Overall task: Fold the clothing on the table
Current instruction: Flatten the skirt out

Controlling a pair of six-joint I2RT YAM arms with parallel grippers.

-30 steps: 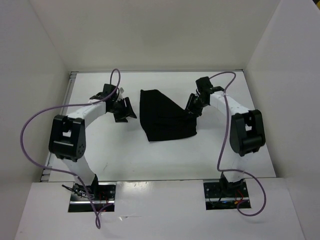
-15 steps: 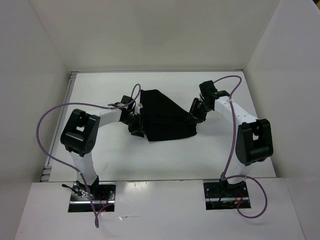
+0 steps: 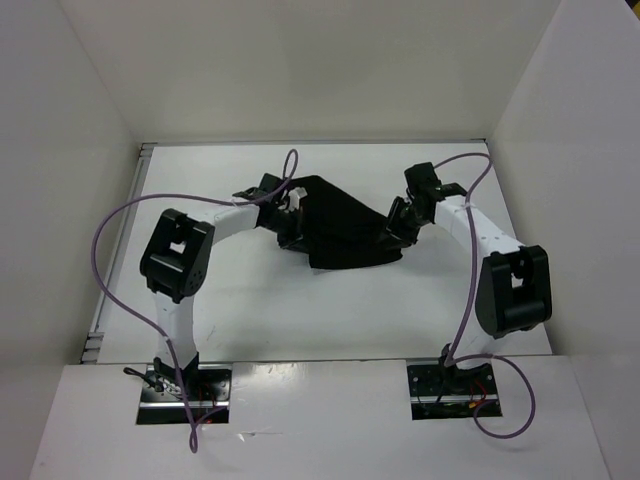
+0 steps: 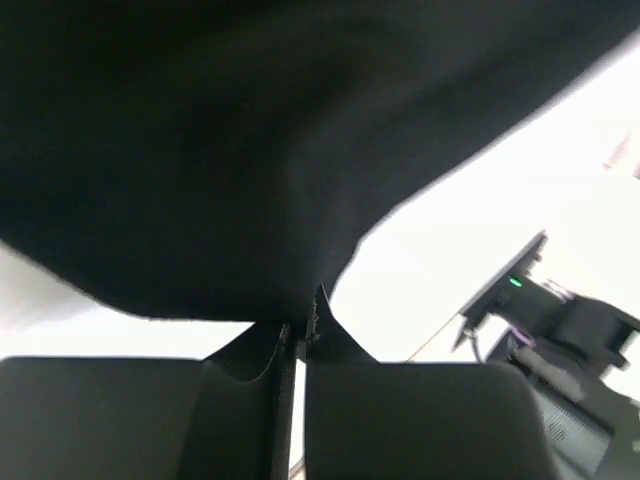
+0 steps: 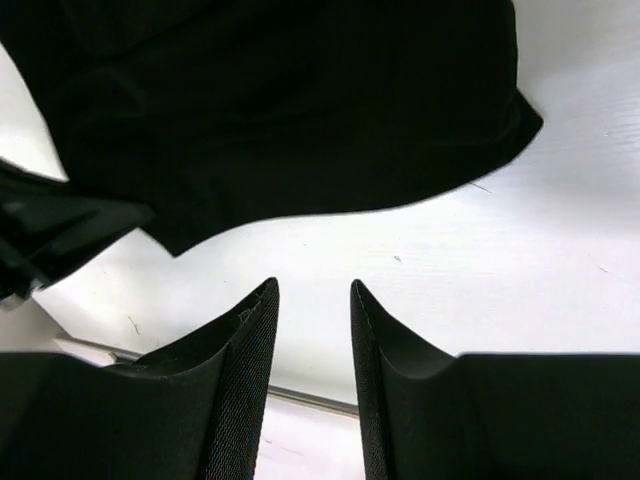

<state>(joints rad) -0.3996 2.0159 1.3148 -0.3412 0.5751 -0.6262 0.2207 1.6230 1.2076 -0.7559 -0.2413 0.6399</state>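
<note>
Pinching the clothing (image 4: 250, 150), the left fingers (image 4: 420, 420) have tips hidden.

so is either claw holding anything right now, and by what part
The left claw is shut on the clothing, pinching its left edge. The right claw is open and holds nothing.

Plain white walls all round: the back wall (image 3: 320, 70) beyond the left arm (image 3: 175, 265) and right arm (image 3: 510, 285), one side wall (image 3: 60, 200) outside the left, another side wall (image 3: 585, 150) outside the right. Soft, even light, with what looks like glare on the table (image 3: 300, 325) between the bases.
</note>
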